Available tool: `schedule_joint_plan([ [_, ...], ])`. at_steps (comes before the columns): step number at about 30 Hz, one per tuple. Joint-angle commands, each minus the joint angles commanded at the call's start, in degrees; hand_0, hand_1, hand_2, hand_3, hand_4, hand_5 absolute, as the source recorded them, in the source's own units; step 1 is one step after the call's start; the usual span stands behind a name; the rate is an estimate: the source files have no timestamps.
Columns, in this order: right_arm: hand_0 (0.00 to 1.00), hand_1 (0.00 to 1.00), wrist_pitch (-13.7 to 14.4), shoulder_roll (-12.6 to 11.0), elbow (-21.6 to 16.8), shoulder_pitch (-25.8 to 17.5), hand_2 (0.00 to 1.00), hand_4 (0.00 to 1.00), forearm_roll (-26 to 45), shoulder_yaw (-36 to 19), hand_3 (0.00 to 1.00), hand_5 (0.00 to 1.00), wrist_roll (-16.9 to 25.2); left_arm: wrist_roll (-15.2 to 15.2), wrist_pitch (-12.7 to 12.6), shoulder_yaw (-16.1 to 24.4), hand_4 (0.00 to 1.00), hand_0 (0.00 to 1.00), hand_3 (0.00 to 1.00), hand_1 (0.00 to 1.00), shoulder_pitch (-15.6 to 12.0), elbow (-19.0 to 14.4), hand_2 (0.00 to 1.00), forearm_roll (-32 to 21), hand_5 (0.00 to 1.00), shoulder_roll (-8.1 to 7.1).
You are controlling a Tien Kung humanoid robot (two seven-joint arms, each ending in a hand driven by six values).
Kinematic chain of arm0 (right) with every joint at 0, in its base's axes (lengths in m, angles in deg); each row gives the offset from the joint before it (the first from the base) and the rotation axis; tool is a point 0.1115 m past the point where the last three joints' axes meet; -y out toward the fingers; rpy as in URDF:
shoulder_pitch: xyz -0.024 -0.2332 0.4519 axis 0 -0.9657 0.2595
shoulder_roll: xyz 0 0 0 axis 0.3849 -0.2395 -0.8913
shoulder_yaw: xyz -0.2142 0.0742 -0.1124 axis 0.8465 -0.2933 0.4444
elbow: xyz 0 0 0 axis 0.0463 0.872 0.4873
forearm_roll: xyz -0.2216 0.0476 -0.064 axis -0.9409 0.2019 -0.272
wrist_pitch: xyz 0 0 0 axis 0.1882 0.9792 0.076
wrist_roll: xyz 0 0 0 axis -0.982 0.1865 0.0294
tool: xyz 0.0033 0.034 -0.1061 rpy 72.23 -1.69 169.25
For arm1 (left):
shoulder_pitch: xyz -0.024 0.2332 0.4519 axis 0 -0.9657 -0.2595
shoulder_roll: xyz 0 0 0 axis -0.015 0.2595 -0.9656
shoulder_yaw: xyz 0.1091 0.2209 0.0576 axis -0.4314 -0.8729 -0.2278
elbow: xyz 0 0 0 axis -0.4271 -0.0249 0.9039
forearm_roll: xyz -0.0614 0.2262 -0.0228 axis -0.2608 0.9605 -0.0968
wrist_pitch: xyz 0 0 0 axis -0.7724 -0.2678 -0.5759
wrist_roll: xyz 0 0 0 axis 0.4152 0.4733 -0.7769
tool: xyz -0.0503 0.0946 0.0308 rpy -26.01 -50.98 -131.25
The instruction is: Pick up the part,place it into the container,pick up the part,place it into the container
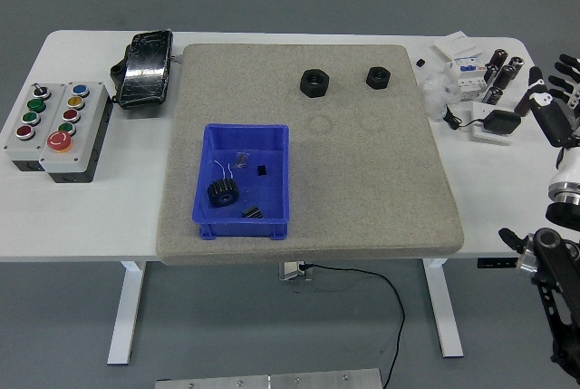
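A gear (222, 192) sits in the blue bin (270, 140). Two black nuts (314, 82) wait outside. The right robot hand (555, 99) is spread open, holding nothing.

The robot's right hand (555, 103) has black fingers with white segments along them, giving a banded black-and-white look. Below it sits a white, rounded wrist section ending in a silver metal ring. The right arm (564, 303) beneath is matte black, built of angular links with a round joint and a small silver fitting beside it.
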Motion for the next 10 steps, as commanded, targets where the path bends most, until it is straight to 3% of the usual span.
schedule_joint_plan([
  [10,0.640,0.646,0.0,-0.1,-0.8,-0.1,0.706,0.800,-8.5,-0.4,0.685,0.326,-6.8,-0.1,0.0,0.3,0.669,0.631,0.606,0.553,0.0,0.0,0.531,0.3,0.358,-0.11],
])
